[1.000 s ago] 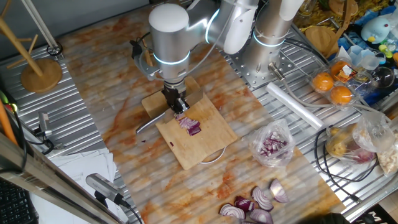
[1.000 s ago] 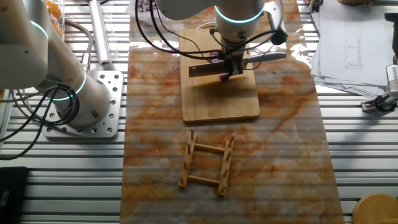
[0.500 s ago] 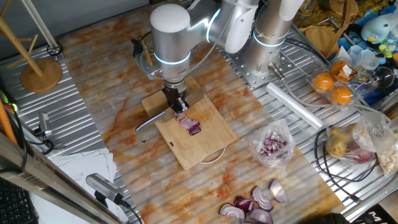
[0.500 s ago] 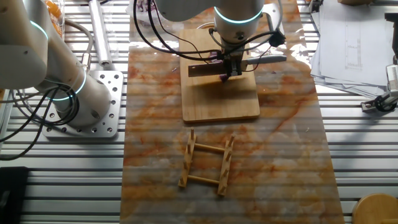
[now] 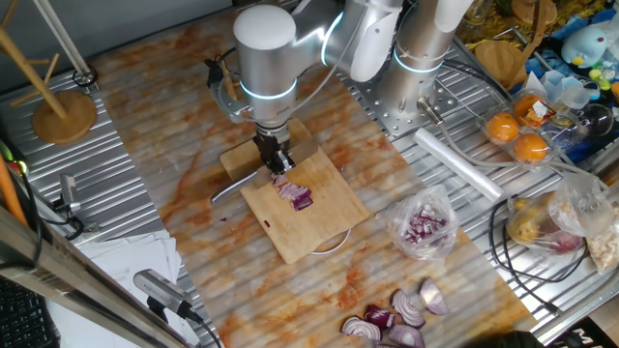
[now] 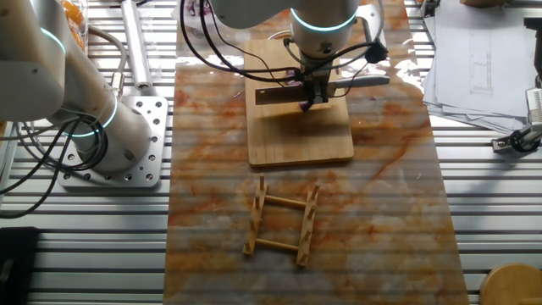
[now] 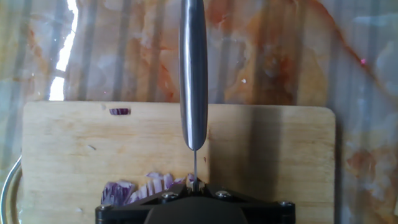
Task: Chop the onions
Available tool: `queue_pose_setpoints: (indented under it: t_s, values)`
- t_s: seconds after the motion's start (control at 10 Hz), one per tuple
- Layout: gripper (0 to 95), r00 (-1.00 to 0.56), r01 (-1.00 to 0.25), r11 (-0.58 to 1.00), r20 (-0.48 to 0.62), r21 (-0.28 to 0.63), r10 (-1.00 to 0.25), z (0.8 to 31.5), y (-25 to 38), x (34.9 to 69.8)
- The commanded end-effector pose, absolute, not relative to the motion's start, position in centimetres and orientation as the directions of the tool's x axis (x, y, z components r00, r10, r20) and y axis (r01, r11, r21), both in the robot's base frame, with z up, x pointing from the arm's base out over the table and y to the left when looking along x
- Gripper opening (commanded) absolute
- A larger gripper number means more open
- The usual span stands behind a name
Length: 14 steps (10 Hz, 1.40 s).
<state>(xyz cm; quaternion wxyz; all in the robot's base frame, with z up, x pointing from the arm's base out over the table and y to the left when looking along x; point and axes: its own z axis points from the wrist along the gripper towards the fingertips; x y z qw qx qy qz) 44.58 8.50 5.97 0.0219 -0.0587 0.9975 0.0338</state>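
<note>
My gripper (image 5: 275, 160) stays clamped on the knife (image 5: 235, 188), barely shifted in the last second; the onions (image 5: 296, 195) lie part-cut on the board (image 5: 324, 217) just beneath my fingers; chopping continues.

Claw (image 5: 275, 166) above onions (image 5: 297, 196) on board (image 5: 324, 215)

A robotics lab staged as a kitchen: a ribbed aluminium bench (image 5: 135, 208) under a marble-print mat (image 6: 305, 212), 1 arm base bolted to a metal plate (image 6: 127, 144), loose cables (image 5: 503, 246), clutter, and a wooden cutting board (image 5: 305, 217).
</note>
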Motion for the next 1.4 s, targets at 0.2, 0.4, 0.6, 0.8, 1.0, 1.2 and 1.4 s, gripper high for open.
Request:
queue_pose_setpoints:
  t_s: [0.2, 0.4, 0.6, 0.8, 1.0, 1.2, 1.4]
  values:
    - [0.0, -0.992, -0.12, 0.991, -0.045, 0.058, -0.117, 5.7, 8.4, 44.6]
    - [0.0, -0.992, -0.119, 0.991, -0.047, 0.061, -0.116, 5.2, 8.2, 44.7]
    - [0.0, -0.993, -0.107, 0.992, -0.059, 0.064, -0.104, 4.1, 8.6, 44.6]
    - [0.0, -0.991, -0.113, 0.992, -0.078, 0.057, -0.108, 3.0, 8.6, 44.8]
    - [0.0, -0.992, -0.105, 0.991, -0.075, 0.085, -0.099, 2.5, 8.8, 44.7]
    - [0.0, -0.989, -0.117, 0.991, -0.094, 0.071, -0.11, 2.1, 9.2, 44.6]
    - [0.0, -0.989, -0.13, 0.987, -0.089, 0.092, -0.122, 4.0, 9.5, 44.2]
